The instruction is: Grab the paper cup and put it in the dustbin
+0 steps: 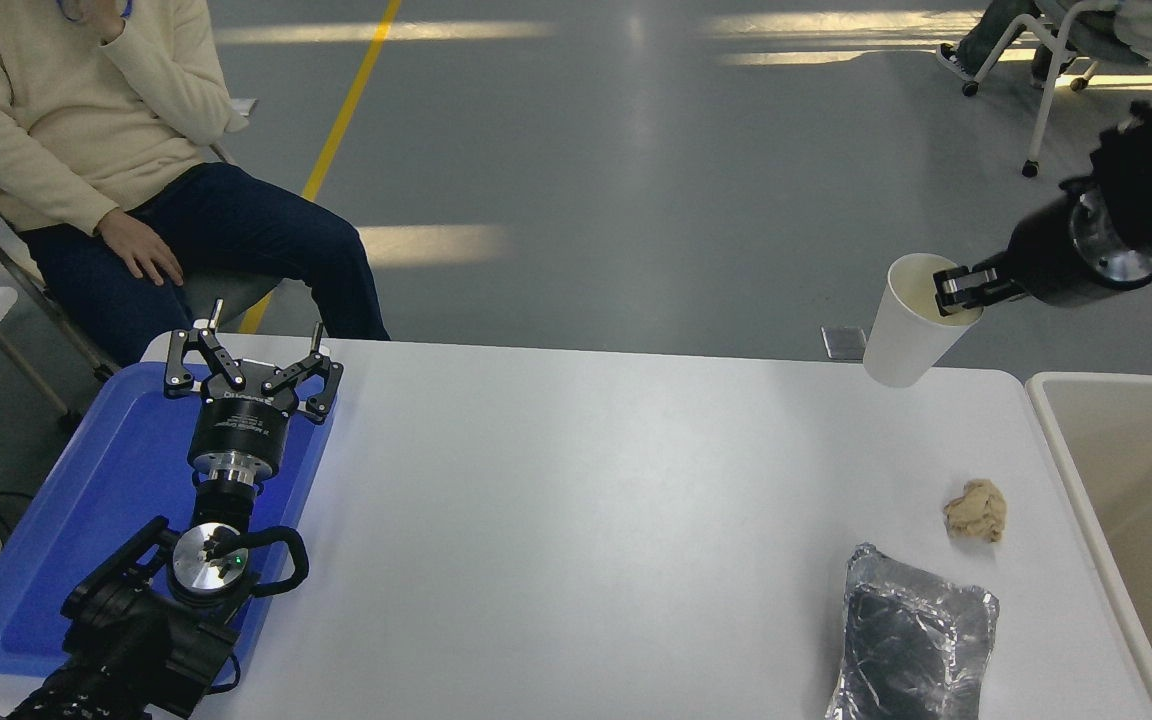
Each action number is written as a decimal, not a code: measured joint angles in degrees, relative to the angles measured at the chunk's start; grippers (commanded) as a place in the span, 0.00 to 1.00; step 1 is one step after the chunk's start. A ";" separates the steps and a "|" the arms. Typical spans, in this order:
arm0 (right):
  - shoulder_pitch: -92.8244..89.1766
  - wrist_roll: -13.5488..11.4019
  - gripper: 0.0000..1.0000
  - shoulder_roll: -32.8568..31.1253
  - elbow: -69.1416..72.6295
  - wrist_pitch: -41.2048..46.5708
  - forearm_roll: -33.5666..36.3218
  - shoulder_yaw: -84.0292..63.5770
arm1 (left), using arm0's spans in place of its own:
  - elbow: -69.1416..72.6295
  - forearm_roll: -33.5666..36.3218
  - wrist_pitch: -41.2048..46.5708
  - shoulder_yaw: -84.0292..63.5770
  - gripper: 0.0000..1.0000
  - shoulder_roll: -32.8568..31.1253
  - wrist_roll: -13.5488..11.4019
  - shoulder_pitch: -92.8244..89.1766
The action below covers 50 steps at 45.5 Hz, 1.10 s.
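The white paper cup [904, 335] hangs in the air above the table's far right corner, tilted a little, with its rim toward my right gripper. My right gripper [958, 293] is shut on the cup's rim and holds it well above the white table [576, 520]. The beige dustbin [1136, 520] with its thick off-white rim stands past the table's right edge, below and to the right of the cup. My left gripper [253, 362] is open and parked over the blue tray at the left.
A crumpled tan paper wad [976, 509] and a crinkled silver foil tray [911, 635] lie on the table's right side. A flat blue tray [86, 520] sits at the left. A person in a cream sweater [66, 110] sits beyond the far left corner.
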 measured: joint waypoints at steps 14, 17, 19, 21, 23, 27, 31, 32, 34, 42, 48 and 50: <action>5.00 -2.34 0.00 -1.40 1.35 1.78 1.28 -0.96 | 0.00 0.00 0.00 0.00 1.00 0.00 0.00 0.00; 5.72 -2.95 0.00 -1.59 1.61 2.06 1.56 -0.99 | 0.00 0.00 0.00 0.00 1.00 0.00 0.00 0.00; 6.09 -3.35 0.00 -1.71 1.83 2.21 1.73 -1.03 | 0.00 0.00 0.00 0.00 1.00 0.00 0.00 0.00; 6.39 -3.75 0.00 -1.83 2.03 2.34 1.88 -1.04 | 0.00 0.00 0.00 -0.01 1.00 0.00 0.00 0.00; 6.60 -4.02 0.00 -1.98 2.17 2.40 1.99 -1.06 | 0.00 0.00 0.00 -0.01 1.00 0.00 0.00 0.00; 6.94 -4.63 0.00 -2.43 2.40 2.44 2.15 -1.06 | 0.00 0.00 0.00 -0.01 1.00 0.00 0.00 0.00; 7.16 -5.75 0.00 -3.13 2.55 2.37 2.48 -1.06 | 0.00 0.00 0.00 -0.01 1.00 0.00 0.00 0.00; 7.21 -6.19 0.00 -3.39 2.59 2.32 2.69 -1.06 | -0.01 0.00 0.00 -0.01 1.00 0.00 0.00 0.00; 7.26 -6.77 0.00 -3.78 2.63 2.24 2.97 -1.05 | 0.00 0.00 0.00 -0.02 1.00 0.00 0.00 0.00; 7.37 -9.82 0.00 -6.31 2.59 2.05 4.58 -0.98 | -0.01 0.01 0.00 -0.02 1.00 0.00 0.00 0.00; 7.22 -11.63 0.00 -9.50 2.38 2.02 4.88 -1.01 | -0.01 0.00 0.00 -0.01 1.00 0.00 -0.01 0.00; 6.99 -12.10 0.00 -10.89 2.14 2.02 4.84 -1.02 | -0.02 0.00 0.00 -0.01 1.00 0.00 -0.01 0.00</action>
